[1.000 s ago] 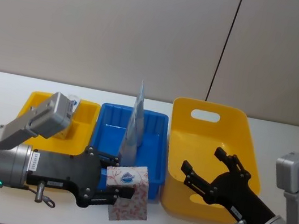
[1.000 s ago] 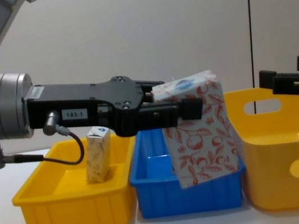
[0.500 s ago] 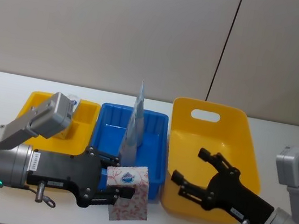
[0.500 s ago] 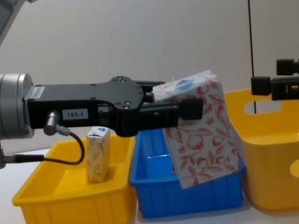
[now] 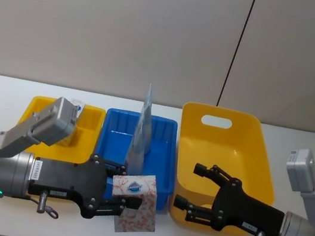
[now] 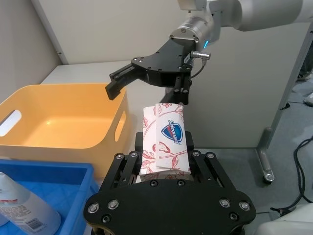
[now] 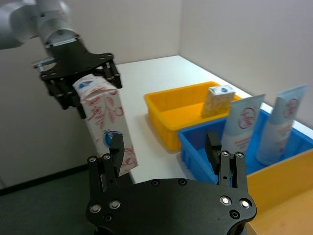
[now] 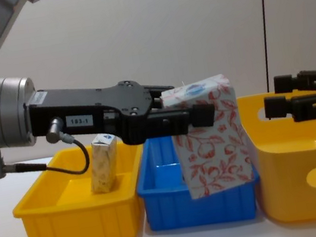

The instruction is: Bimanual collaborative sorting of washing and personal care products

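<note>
Large yellow bin (image 5: 246, 133) is sitting centre-right in head view, w/ blue bin (image 5: 166, 137) beside it at centre. Left end effector (image 5: 123, 190), lower centre-left, is clamping the white box w/ red leaf pattern (image 5: 138, 215), tilted and off the counter, overlapping the blue bin's near edge. Right end effector (image 5: 188, 185), lower centre-right, is hanging wide open near the box, not touching. Robot is prob. setting up a handover: R fingers should be closing on the box's free lower half before L is releasing.
</note>
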`<state>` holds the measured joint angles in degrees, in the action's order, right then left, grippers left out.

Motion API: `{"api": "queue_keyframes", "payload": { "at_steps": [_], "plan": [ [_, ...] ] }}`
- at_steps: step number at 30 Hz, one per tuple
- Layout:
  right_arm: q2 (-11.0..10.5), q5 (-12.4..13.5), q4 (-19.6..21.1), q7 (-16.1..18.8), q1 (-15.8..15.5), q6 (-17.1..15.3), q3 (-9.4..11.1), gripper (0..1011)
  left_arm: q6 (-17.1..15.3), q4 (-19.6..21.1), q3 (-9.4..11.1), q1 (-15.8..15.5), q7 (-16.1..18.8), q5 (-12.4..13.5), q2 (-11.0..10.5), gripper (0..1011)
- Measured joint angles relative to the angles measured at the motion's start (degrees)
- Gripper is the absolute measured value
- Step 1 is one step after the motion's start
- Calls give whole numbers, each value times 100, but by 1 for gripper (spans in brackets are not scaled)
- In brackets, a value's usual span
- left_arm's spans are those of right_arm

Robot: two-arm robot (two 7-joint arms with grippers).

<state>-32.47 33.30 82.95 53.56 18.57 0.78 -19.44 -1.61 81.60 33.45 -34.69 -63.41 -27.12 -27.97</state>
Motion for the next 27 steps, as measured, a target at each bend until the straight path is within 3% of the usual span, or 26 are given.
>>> {"api": "queue_keyframes", "payload": {
  "at_steps": [11, 22, 27],
  "plan": [
    [-9, 40, -746, 1097, 675, 152, -380, 1000, 0, 0, 0, 0, 0, 0, 0, 383],
    [188, 1, -1821, 2366, 1532, 522, -855, 1000, 0, 0, 0, 1, 0, -1, 0, 383],
    [286, -38, -2097, 2634, 1749, 653, -982, 1000, 0, 1, -1, 1, 0, -1, -1, 383]
  ]
}}
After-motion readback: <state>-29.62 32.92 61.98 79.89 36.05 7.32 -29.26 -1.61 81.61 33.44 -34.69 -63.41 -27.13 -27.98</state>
